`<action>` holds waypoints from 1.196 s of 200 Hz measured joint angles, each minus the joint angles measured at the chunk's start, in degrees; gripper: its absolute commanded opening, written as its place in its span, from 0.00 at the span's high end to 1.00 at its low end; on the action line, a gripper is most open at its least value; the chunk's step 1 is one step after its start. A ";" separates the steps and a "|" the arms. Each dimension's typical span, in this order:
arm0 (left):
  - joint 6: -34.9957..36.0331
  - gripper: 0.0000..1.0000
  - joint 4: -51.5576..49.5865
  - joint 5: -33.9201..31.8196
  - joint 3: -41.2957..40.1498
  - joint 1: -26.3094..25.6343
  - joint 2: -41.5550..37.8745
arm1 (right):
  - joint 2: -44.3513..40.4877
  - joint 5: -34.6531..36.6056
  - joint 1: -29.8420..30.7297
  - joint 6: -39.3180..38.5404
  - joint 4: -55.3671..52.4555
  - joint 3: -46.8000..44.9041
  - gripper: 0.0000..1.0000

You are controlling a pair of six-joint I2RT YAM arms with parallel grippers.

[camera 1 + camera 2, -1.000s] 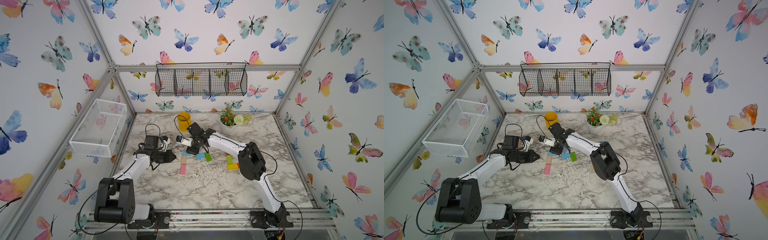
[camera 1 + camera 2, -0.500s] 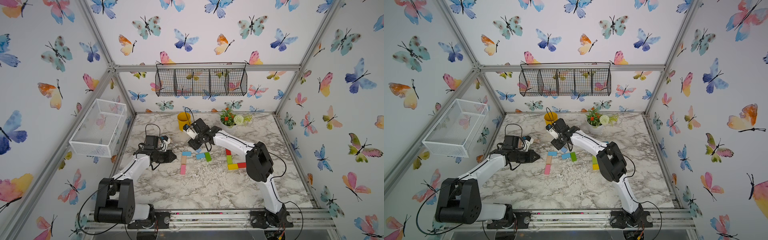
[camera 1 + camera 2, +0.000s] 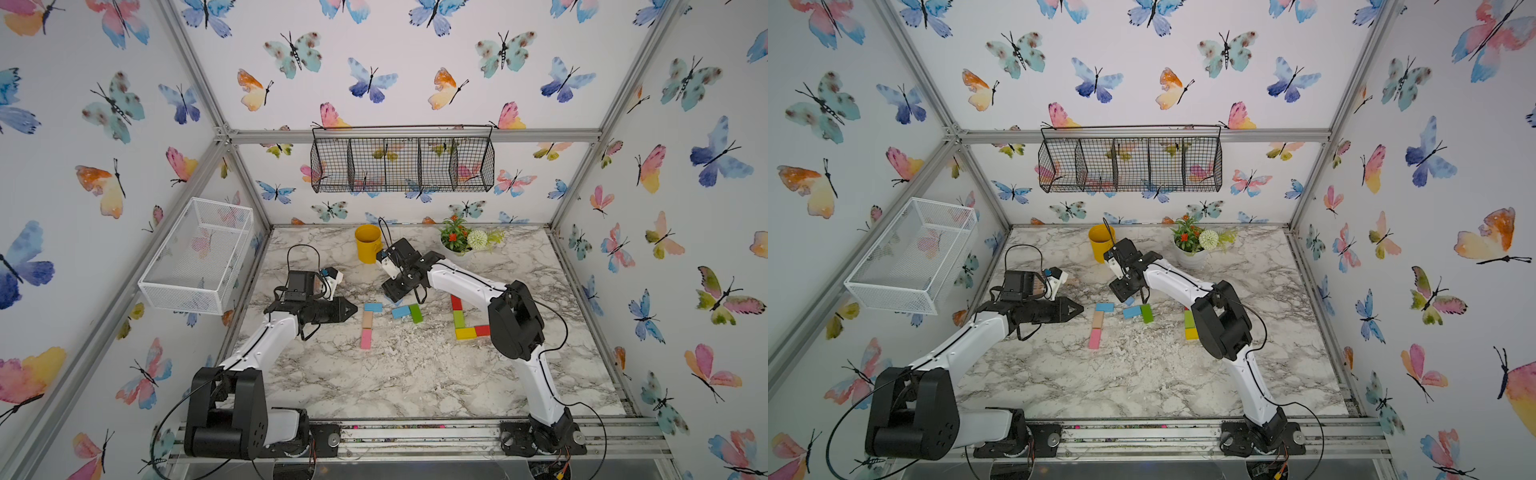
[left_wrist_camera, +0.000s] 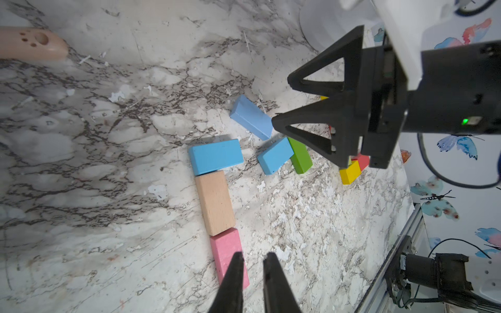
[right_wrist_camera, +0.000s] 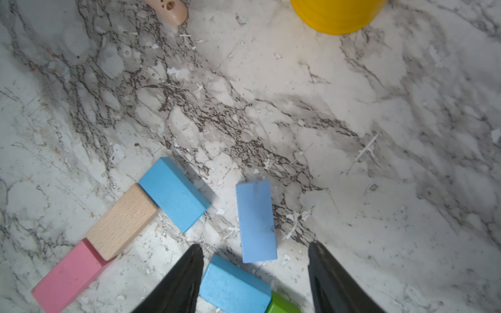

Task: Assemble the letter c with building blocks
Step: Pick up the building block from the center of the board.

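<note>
A blue block [image 3: 372, 307], a tan one [image 3: 367, 319] and a pink one [image 3: 365, 338] lie end to end in a bent line. Beside them are a blue block [image 3: 401, 311] touching a green one [image 3: 415, 312]. Red [image 3: 456, 302], green [image 3: 458, 319], yellow [image 3: 464, 333] and red [image 3: 482, 331] blocks form an L further right. My right gripper [image 5: 254, 245] hangs open over a pale blue block [image 5: 256, 220], holding nothing. My left gripper [image 4: 254, 254] is slightly open and empty, its tips above the pink block [image 4: 226, 248].
A yellow cup [image 3: 368, 243] and a flower pot [image 3: 461, 243] stand at the back of the marble table. A tan scoop handle [image 4: 32, 43] lies behind the left arm. A white wire basket [image 3: 199, 253] juts from the left wall.
The right arm's elbow has swung to the right, uncovering the L of red, green and yellow blocks, and its jaws have widened a little. The left arm has risen a little.
</note>
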 measured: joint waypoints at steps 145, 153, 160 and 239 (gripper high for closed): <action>-0.17 0.82 0.48 0.57 -0.15 0.00 -0.24 | 6.29 -4.39 -1.31 -2.08 -4.50 5.03 0.44; -0.17 0.82 0.48 0.57 -0.15 0.00 -0.24 | 6.58 -4.50 -1.31 -2.14 -4.87 5.31 0.45; -0.17 0.82 0.48 0.57 -0.15 0.00 -0.24 | 7.04 -4.55 -1.31 -2.38 -5.29 5.92 0.46; -0.17 0.82 0.42 0.50 -0.15 0.00 -0.26 | 9.79 -4.59 -1.31 -2.58 -6.91 8.76 0.49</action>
